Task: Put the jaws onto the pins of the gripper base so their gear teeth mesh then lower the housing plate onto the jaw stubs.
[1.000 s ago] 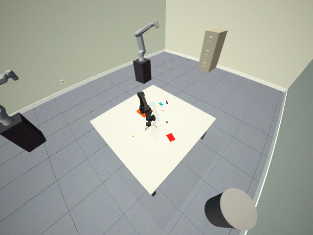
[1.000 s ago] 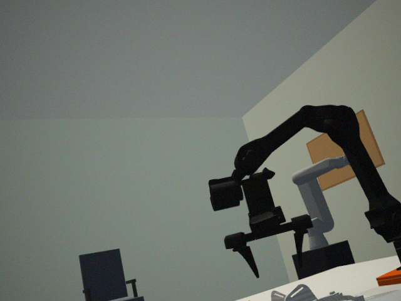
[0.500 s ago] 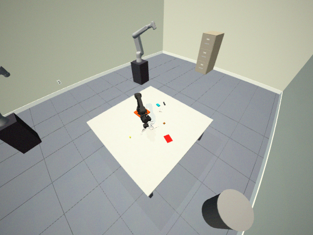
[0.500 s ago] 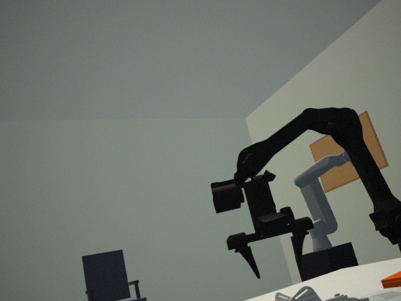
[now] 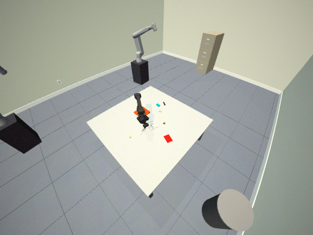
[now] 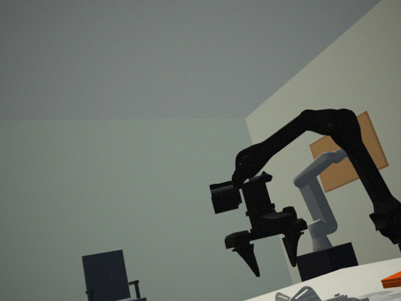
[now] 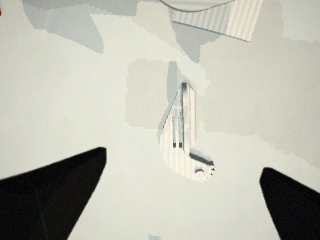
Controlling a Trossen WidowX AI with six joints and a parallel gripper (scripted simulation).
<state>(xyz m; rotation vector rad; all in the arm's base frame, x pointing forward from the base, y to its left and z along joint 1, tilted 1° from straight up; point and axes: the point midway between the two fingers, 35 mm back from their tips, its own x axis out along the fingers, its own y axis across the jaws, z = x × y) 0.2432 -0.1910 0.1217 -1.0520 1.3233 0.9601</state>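
My gripper (image 6: 276,270) (image 7: 183,165) is open and empty, pointing down above the table. A loose pale jaw (image 7: 172,156) lies beneath it, between the fingertips in the wrist view, with its long slotted finger toward the top and its small gear teeth and round hole at the lower right. A pale ribbed part (image 7: 240,22) is cut off by the wrist view's top edge; its jaw and pins cannot be made out. Grey slotted parts (image 6: 306,294) show low in the exterior view. In the top view the pale parts are too small to tell apart, so the housing plate is not identifiable.
On the white table (image 5: 149,172) are an orange slab (image 5: 145,111) (image 6: 393,281) by the arm's base, a red square (image 5: 167,138), a small brown block (image 5: 164,123), a yellow dot (image 5: 130,137), a cyan block (image 5: 158,105) and a dark piece (image 5: 164,103).
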